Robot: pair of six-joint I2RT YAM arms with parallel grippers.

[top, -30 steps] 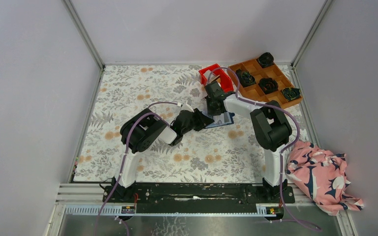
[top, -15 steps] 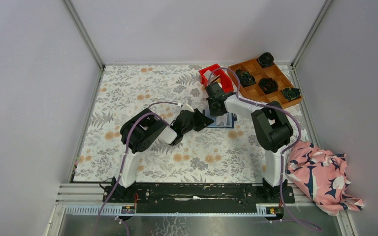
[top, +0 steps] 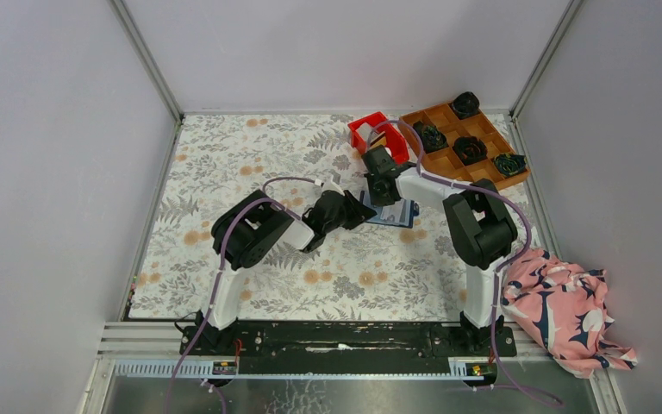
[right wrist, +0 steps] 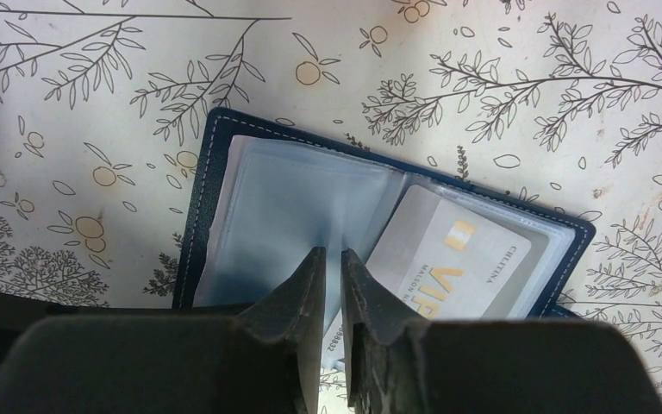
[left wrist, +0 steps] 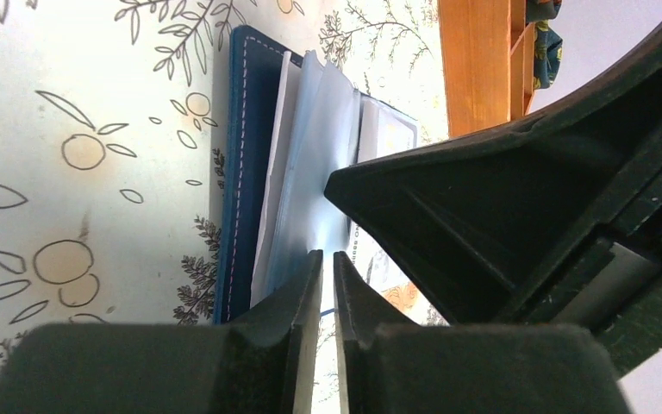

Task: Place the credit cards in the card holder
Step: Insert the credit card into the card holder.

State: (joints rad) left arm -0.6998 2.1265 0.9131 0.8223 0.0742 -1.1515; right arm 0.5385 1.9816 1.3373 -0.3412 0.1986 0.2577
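On the floral surface (top: 250,164), right of centre, the left pincer (top: 365,210), narrowed to a slit with its hold unclear, meets the navy card holder (top: 390,213), which lies open. Both wrist views show a pale credit card (right wrist: 457,259) inside its right-hand sleeve (right wrist: 474,250). The right pincer (right wrist: 332,259), nearly shut, nips a clear leaf.

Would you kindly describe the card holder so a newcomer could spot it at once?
On the flowered table, find the red bin at the far edge, beside the wooden tray. On its near side lies the open card holder. Unlike them it is a dark blue wallet with clear pockets, one holding a pale card.
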